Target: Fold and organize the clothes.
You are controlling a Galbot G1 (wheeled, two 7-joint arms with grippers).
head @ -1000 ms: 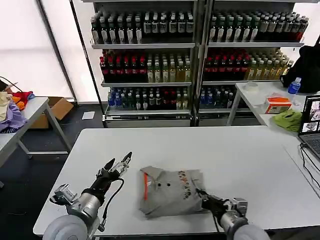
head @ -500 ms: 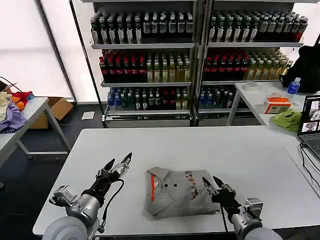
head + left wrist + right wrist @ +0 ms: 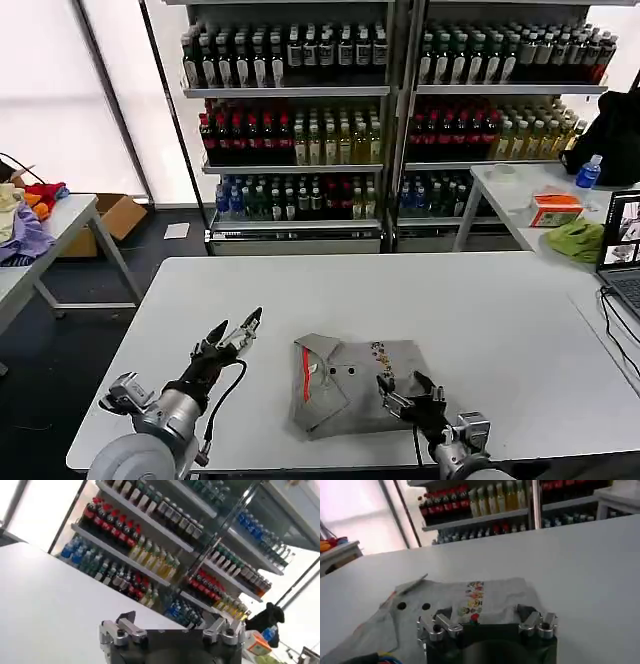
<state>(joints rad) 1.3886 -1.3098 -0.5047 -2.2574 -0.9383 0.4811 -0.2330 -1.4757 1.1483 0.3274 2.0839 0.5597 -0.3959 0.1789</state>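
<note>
The grey shirt [image 3: 355, 385] lies on the white tabletop [image 3: 480, 310] in front of me, toward the near edge and roughly between my two arms. It is already gathered into a compact, roughly square bundle: the collar sits at my left with the orange-lined placket [image 3: 304, 377] showing, two dark buttons beside it, and the small multicoloured print [image 3: 474, 600] facing up on the side nearer my right arm. So the folding looks mostly done, I judge, though the near-left corner spreads out loosely and the edges are not squared.

My right pincer [image 3: 408, 392] hovers at the shirt's near-right edge, over the cloth just below the print, its fingers spread apart and holding nothing. Whether its tips touch the fabric I cannot tell. My left pincer [image 3: 236, 331] hangs above bare tabletop just beside the shirt's collar side, also spread wide and empty, pointing away from me toward the drink shelves [image 3: 290, 120].

What seems left is to tidy that loose corner, perhaps press the bundle flat, and set it in its final place.
</note>
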